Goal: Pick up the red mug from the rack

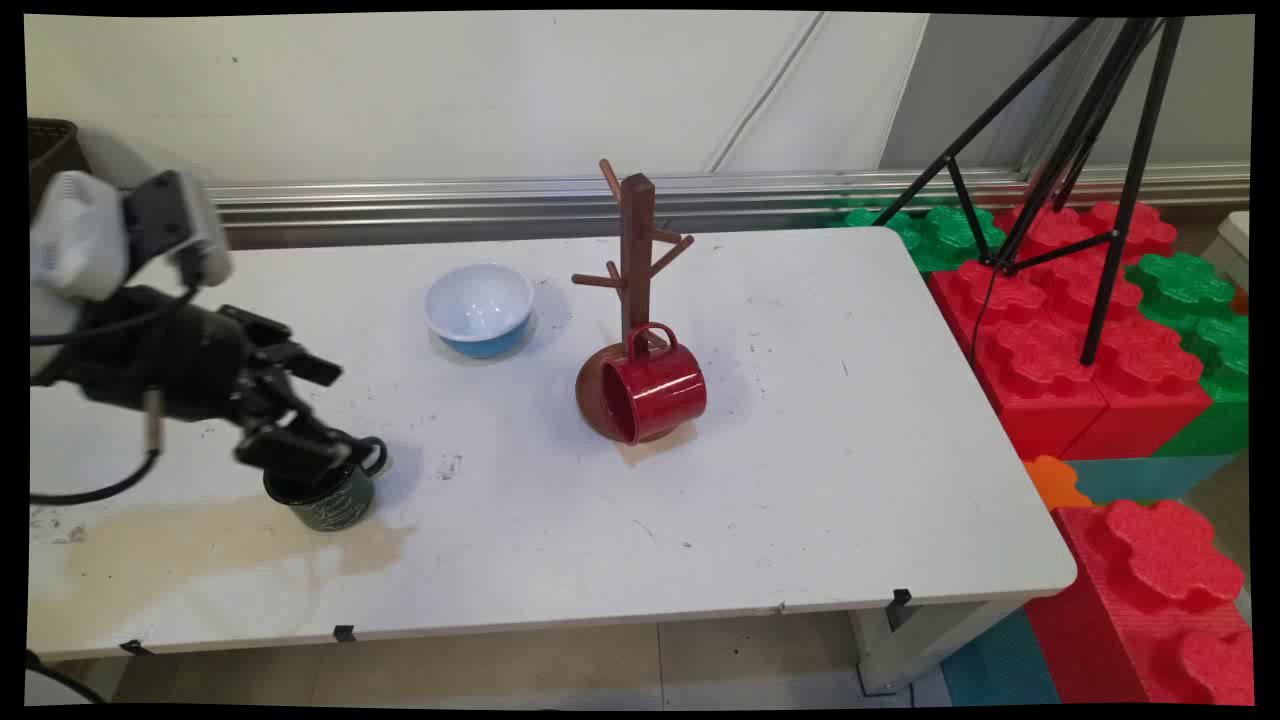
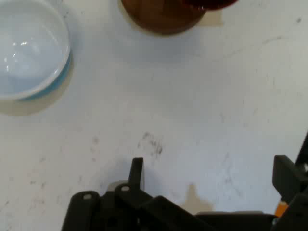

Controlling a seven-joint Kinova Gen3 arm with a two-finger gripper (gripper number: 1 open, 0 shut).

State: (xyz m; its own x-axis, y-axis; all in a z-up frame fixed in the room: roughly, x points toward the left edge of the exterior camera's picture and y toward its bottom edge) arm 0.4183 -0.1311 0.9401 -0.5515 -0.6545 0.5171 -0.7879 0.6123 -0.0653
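Note:
My black gripper (image 1: 300,442) is low over the table's left side, right on top of a dark green mug (image 1: 328,503) that stands upright; whether it touches the rim I cannot tell. In the hand view the gripper (image 2: 209,169) is open, its fingers (image 2: 136,169) wide apart over bare table, and the mug is hidden there. A white bowl with a blue outside (image 1: 479,308) (image 2: 29,48) sits further back. A red mug (image 1: 655,392) hangs by its handle from a low branch of a brown wooden mug tree (image 1: 636,245) (image 2: 161,17) at mid-table.
A brownish shadow (image 1: 200,548) spreads over the table's front left by the green mug. Red and green foam blocks (image 1: 1075,340) and a black tripod (image 1: 1090,150) stand off the table's right edge. A wall with a metal rail runs behind.

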